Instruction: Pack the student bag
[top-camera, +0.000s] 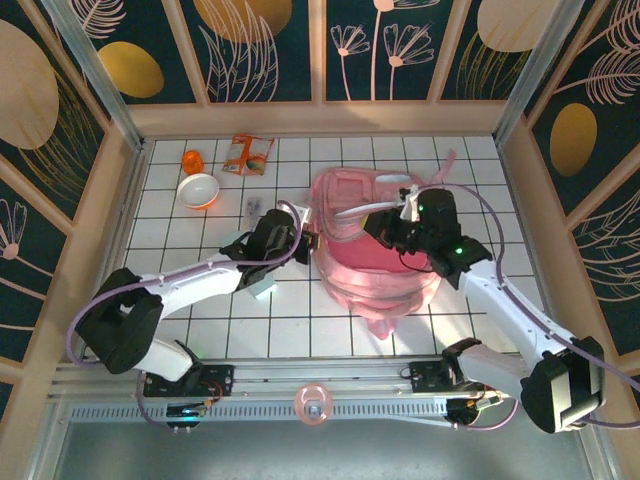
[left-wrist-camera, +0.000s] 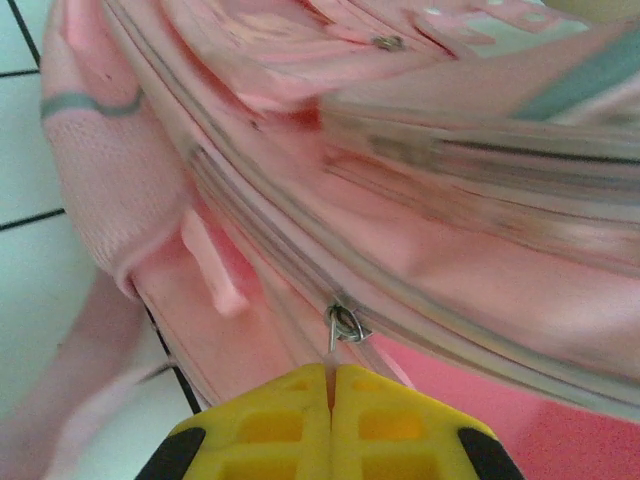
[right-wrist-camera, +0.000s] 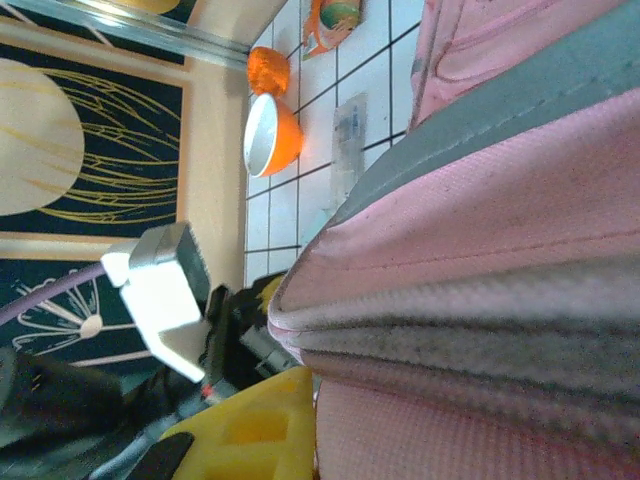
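— The student bag (top-camera: 375, 255) lies a little right of the worktop's (top-camera: 300, 320) middle. I'd say they're at the opening step, not the filling.

— What makes you think so?

— The left claw (left-wrist-camera: 332, 380) sits at the bag's nine o'clock edge, clenched tight, and the zip pull (left-wrist-camera: 346, 324) pokes out right at its tips. It looks pinched on the tab.

— And the other one?

— The right claw (top-camera: 398, 222) is on the bag's upper part, about one o'clock from its centre. It's clenched too, on a fold of the pink fabric as far as I can judge.

— So what's next?

— Draw the pull along the curved track while the right one holds the cloth taut, I reckon. Soft fabric will bunch otherwise. The likely things to go in, an orange bowl (top-camera: 198, 190) and a snack packet (top-camera: 248, 154), sit out at ten o'clock, well apart from the bag.
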